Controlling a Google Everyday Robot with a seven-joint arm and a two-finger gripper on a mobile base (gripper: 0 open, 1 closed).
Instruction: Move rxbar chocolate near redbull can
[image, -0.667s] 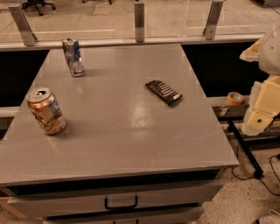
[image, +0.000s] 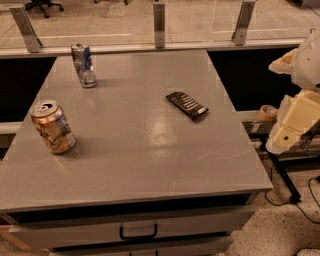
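The rxbar chocolate, a flat dark wrapped bar, lies at an angle on the grey table, right of centre. The redbull can, slim, blue and silver and dented, stands upright at the table's far left. The two are well apart. My gripper is on the cream-coloured arm at the right edge of the view, off the table's right side and above the tabletop level. It is away from the bar and holds nothing that I can see.
A wider orange/gold and white can stands tilted near the table's left edge. A railing with metal posts runs behind the table. A drawer handle is under the front edge. A tape roll and cables lie to the right.
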